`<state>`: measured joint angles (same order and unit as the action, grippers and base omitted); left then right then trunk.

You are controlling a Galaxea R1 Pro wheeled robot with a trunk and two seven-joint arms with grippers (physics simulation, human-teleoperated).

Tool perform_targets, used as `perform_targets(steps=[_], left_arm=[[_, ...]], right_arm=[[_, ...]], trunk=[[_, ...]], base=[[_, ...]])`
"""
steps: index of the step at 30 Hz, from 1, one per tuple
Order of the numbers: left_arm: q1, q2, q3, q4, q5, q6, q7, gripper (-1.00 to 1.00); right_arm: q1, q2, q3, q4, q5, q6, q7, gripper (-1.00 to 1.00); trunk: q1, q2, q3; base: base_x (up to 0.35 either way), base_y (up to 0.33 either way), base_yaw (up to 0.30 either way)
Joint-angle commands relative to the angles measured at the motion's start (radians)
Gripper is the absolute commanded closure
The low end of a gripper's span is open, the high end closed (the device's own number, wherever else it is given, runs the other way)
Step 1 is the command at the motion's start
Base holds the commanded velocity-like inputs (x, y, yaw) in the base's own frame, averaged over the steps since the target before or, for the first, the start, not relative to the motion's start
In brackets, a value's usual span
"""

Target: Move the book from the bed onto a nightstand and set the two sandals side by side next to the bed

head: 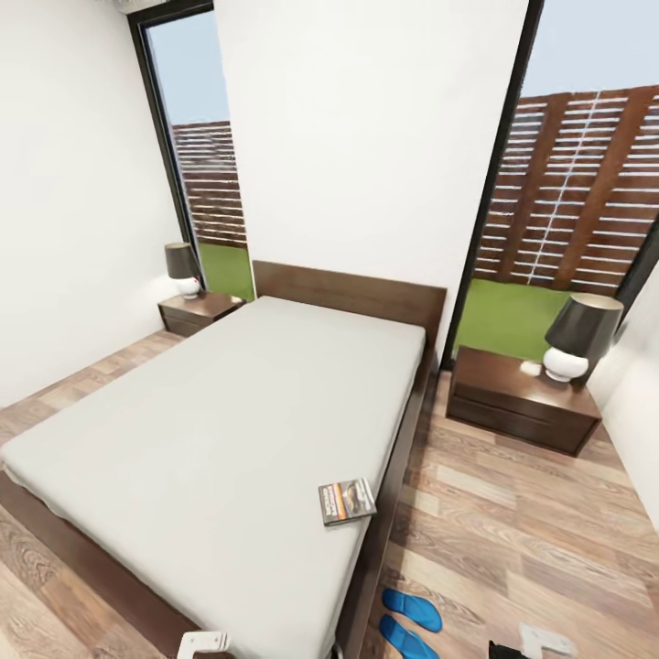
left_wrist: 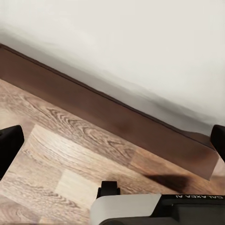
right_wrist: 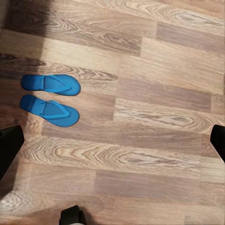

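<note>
In the head view the bed [head: 229, 430] takes up the middle of the room, its grey mattress bare but for the book [head: 347, 502], which lies flat near the mattress edge at about 5 o'clock from the bed's middle. One nightstand [head: 522, 398] stands on the wooden floor [head: 522, 540] at 2 o'clock from the book, just beside the headboard [head: 352, 295], with a dark-shaded lamp [head: 578, 337] on its top; the other nightstand [head: 197, 311] sits at 10 o'clock across the bed with a second lamp [head: 182, 268] on it. The two sandals [head: 410, 622] lie on the floor at 5 o'clock from the book, close beside the bed frame, side by side and nearly parallel. In the left wrist view the left claw [left_wrist: 112, 140] is spread wide with nothing between its fingers [left_wrist: 9, 145], which show at the picture's two sides; it looks at the floor and the dark wooden frame of the bed under the pale mattress. In the right wrist view the right claw [right_wrist: 112, 145] is likewise spread wide and empty, over bare floorboards, with the two blue sandals at about 10 o'clock from its middle, lying close together but apart from the claw.
</note>
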<state>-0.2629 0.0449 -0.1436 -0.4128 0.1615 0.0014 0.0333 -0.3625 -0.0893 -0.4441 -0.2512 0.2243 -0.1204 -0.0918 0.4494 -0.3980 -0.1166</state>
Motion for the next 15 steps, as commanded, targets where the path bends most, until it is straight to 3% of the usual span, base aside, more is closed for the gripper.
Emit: perform_targets(steps=[1,10,15], left_arm=[[-0.001,0.001,-0.008,0.000,0.010,0.000,0.004,-1.00],[-0.001,0.001,-0.008,0.000,0.010,-0.001,0.004,-1.00],[-0.001,0.001,-0.008,0.000,0.010,-0.001,0.004,-1.00]], right_arm=[[-0.001,0.000,-0.007,0.001,0.010,-0.004,-0.001,-1.00],[-0.001,0.000,-0.007,0.001,0.010,-0.004,-0.002,-1.00],[-0.001,0.000,-0.007,0.001,0.010,-0.004,-0.001,-1.00]], trunk=[[0.001,-0.002,-0.002],[0.001,-0.002,-0.002],[0.001,-0.002,-0.002]], base=[[0.025,-0.007,0.221],[0.010,-0.018,0.237],[0.002,-0.096,0.136]])
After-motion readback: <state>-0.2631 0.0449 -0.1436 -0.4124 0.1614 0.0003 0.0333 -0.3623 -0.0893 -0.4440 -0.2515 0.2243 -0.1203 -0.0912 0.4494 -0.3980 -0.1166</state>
